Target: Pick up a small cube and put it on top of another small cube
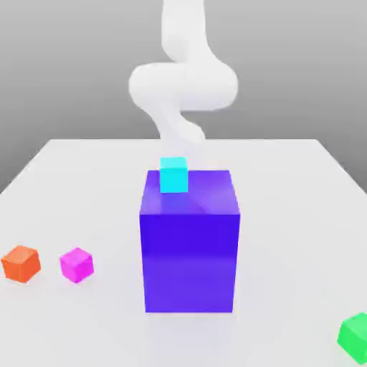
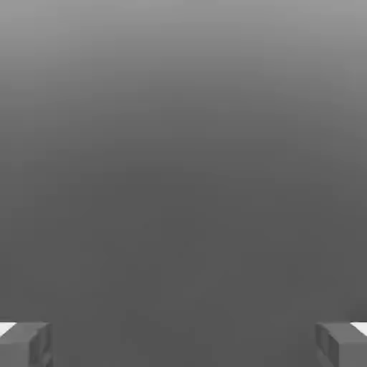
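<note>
The small magenta cube (image 1: 77, 264) lies on the white table (image 1: 287, 215) toward the exterior view's left, near the front. The other small cube, bright green (image 1: 355, 337), sits far off at the front right corner of that view, partly cut by the frame edge. My white arm (image 1: 183, 82) rises behind the big blue-purple block (image 1: 189, 244), well away from both cubes. In the hand view my gripper (image 2: 183, 344) is open; its grey fingertips (image 2: 25, 344) stand wide apart with nothing between them, facing plain grey background.
An orange small cube (image 1: 21, 264) sits just left of the magenta one. A cyan small cube (image 1: 173, 175) appears to rest on the tall block's top, near its far edge. The block stands mid-table between the magenta and green cubes.
</note>
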Controlling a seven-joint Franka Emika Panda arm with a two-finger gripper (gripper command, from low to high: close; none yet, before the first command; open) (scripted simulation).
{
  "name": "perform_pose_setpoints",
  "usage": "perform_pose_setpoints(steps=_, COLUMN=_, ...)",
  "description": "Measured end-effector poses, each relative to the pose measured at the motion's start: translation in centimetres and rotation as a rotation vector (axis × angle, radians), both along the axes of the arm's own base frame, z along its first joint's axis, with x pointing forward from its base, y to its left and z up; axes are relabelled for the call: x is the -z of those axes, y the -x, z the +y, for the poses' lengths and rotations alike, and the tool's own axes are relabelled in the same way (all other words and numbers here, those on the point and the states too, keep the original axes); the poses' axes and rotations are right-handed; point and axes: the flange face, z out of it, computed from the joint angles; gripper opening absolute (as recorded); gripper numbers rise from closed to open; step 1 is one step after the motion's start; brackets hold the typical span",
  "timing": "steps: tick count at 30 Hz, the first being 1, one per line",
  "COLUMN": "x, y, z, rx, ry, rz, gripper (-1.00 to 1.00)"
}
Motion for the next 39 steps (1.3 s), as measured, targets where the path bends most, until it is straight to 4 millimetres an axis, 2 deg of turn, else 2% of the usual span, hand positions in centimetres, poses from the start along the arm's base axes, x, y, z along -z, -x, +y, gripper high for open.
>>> perform_pose_setpoints(steps=4, x=5.2, y=-2.6, z=-3.9, rx=-0.073, ry=0.010, rz=0.068, gripper=0.00)
perform_pose_setpoints(steps=9, x=12.2, y=-4.8, z=-7.6, rx=-0.164, ry=0.030, rz=0.152, gripper=0.00)
perform_pose_setpoints(steps=14, x=19.6, y=-5.9, z=-10.3, rx=-0.258, ry=0.058, rz=0.237, gripper=0.00)
perform_pose_setpoints(steps=18, x=25.5, y=-5.9, z=-12.0, rx=-0.334, ry=0.085, rz=0.305, gripper=0.00)
perform_pose_setpoints(steps=23, x=32.3, y=-4.7, z=-13.8, rx=-0.432, ry=0.125, rz=0.387, gripper=0.00)
perform_pose_setpoints(steps=29, x=39.2, y=-1.9, z=-15.6, rx=-0.550, ry=0.181, rz=0.482, gripper=0.00)
perform_pose_setpoints(steps=34, x=43.7, y=1.3, z=-17.0, rx=-0.647, ry=0.234, rz=0.555, gripper=0.00)
perform_pose_setpoints(steps=39, x=47.0, y=5.2, z=-18.7, rx=-0.733, ry=0.290, rz=0.624, gripper=0.00)
